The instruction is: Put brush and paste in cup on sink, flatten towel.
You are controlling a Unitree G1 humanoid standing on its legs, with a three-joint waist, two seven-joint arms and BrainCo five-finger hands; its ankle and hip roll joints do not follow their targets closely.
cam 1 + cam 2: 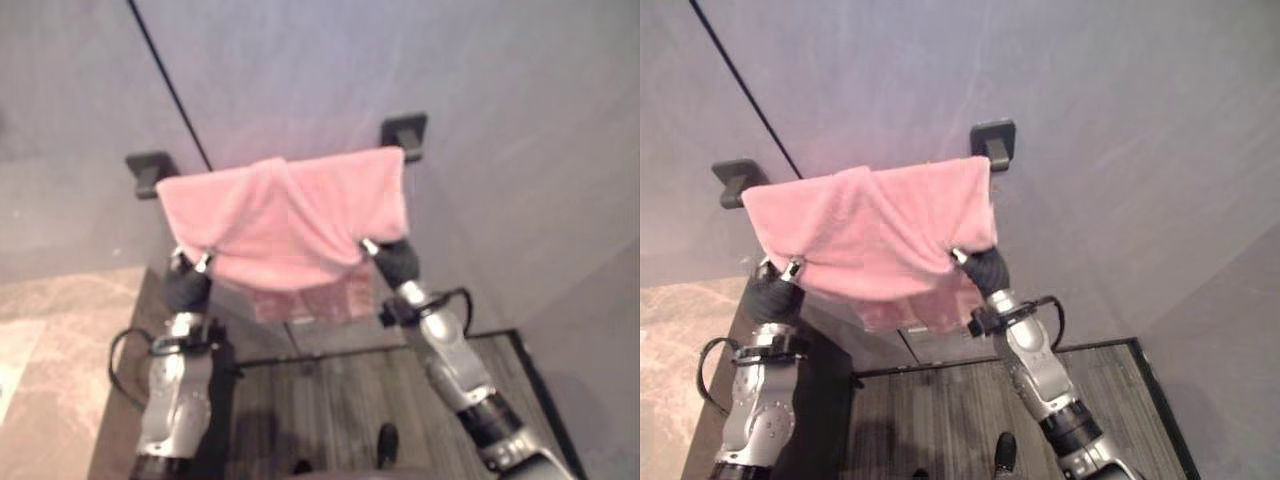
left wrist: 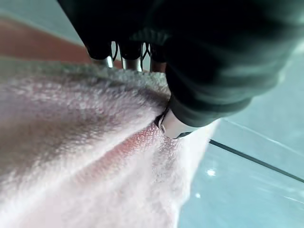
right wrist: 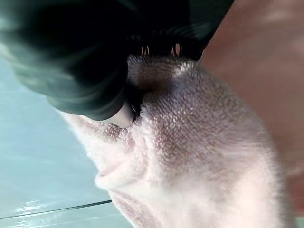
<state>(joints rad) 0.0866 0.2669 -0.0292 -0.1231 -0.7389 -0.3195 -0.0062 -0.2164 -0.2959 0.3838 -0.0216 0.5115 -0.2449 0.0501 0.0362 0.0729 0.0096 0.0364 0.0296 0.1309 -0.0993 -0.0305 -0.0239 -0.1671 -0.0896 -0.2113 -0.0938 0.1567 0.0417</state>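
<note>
Left eye view gives me the grey wall (image 1: 500,120) as the biggest thing, with a thin dark seam running down it on the left side. Against it hangs the pink towel (image 1: 290,215), draped over a rail whose two dark brackets (image 1: 404,132) stick out at either top corner. The cloth is bunched, with a fold running down its middle and its lower edge pulled up at both sides. Below it I see a strip of dark wood-grain floor (image 1: 350,390) and a pale stone surface at the left.

The left robot hand (image 1: 190,275) sits at the towel's lower left edge; in the left wrist view its thumb (image 2: 176,127) presses into the pile and its fingers reach over the cloth, so I read it as grasping the towel. The right robot hand (image 1: 978,268) is at the lower right edge, likewise pinching the towel, with its thumb (image 3: 122,115) dug into the fabric.
</note>
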